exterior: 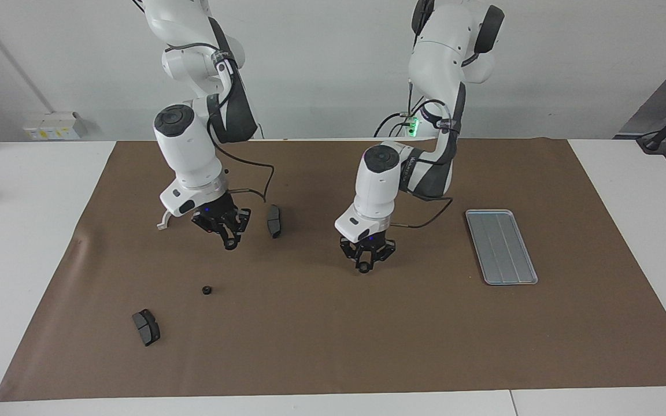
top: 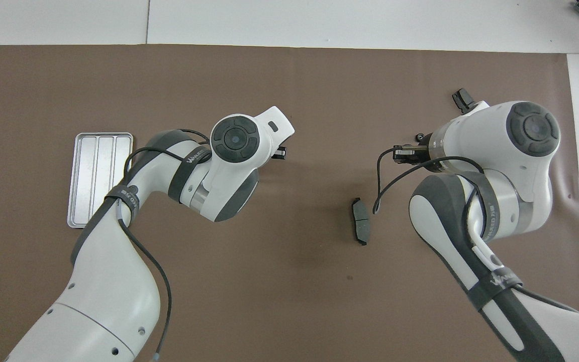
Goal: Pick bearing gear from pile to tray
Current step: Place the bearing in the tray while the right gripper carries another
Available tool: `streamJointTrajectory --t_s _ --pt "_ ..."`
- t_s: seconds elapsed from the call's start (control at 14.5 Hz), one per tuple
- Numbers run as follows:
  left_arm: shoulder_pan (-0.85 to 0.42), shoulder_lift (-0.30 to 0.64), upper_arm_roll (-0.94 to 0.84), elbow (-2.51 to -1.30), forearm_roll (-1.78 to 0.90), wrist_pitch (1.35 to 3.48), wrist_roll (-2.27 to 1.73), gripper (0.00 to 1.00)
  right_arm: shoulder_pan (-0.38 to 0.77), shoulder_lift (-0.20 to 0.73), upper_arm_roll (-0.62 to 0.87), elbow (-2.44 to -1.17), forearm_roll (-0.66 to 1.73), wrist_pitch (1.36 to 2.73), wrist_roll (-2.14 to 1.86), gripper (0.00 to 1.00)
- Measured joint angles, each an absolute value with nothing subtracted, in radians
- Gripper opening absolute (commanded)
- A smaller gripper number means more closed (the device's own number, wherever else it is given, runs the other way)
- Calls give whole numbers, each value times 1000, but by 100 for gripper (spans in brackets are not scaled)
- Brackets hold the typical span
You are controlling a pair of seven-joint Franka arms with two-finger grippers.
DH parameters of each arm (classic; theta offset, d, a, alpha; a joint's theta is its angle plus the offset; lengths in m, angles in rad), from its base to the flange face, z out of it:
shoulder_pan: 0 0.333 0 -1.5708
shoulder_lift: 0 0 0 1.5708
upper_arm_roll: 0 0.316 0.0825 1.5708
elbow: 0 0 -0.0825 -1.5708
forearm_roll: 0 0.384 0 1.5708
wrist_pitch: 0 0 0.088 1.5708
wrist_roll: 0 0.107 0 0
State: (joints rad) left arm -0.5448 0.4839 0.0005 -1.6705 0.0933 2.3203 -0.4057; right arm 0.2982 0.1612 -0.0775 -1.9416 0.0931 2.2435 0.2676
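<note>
White bench (exterior: 32, 242) under brown mat (exterior: 333, 341), plain white wall, left end effector (exterior: 363, 267) clamped on small black gear (exterior: 363, 268), right end effector (exterior: 229, 244) closed on a small object

— Tray (exterior: 500, 245)? 
— On the mat (exterior: 333, 346), toward the left arm's end.
— Pads?
— One (exterior: 274, 220) near the middle; another (exterior: 146, 327) farther out, toward the right arm's end, beside a gear (exterior: 207, 290).

Black gear (exterior: 363, 267) raised over mat; grooved tray (exterior: 501, 247) flat.
</note>
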Motion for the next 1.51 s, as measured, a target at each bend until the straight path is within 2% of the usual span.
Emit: streamJointTrajectory --t_s 0.21,0.41,0.55,0.76,0.96,1.03,1.1,1.17,1.24,1.31,1.44,1.51 --pt "-438 366 9 -1774 95 2300 -255 0 389 170 -69 -1930 93 2321 371 0" --pt "-278 243 12 -1898 95 2296 -110 0 496 232 -64 -1889 93 2415 526 0" --pt "-192 198 13 -1955 95 2296 -86 0 553 312 -62 -1806 93 2441 639 0" --pt "-96 179 12 -2010 95 2297 -85 0 614 470 -61 -1664 93 2478 756 0" --pt "-18 160 12 -2093 95 2332 -85 0 631 604 -61 -1589 93 2578 778 2" --pt "2 151 12 -2130 95 2369 -85 0 629 629 -61 -1580 93 2605 778 27" --pt "18 141 11 -2169 95 2408 -85 0 627 643 -61 -1574 93 2617 778 90" --pt "30 132 11 -2205 95 2441 -85 0 626 647 -62 -1571 93 2618 778 100" --pt "38 125 11 -2235 95 2465 -85 0 627 647 -62 -1569 93 2617 778 100" --pt "42 120 10 -2256 95 2480 -85 18 629 647 -61 -1565 93 2617 778 100" --pt "43 114 8 -2268 95 2482 -85 63 631 643 -64 -1559 93 2612 778 100" --pt "43 113 6 -2268 95 2482 -85 76 627 633 -73 -1557 93 2598 778 100"
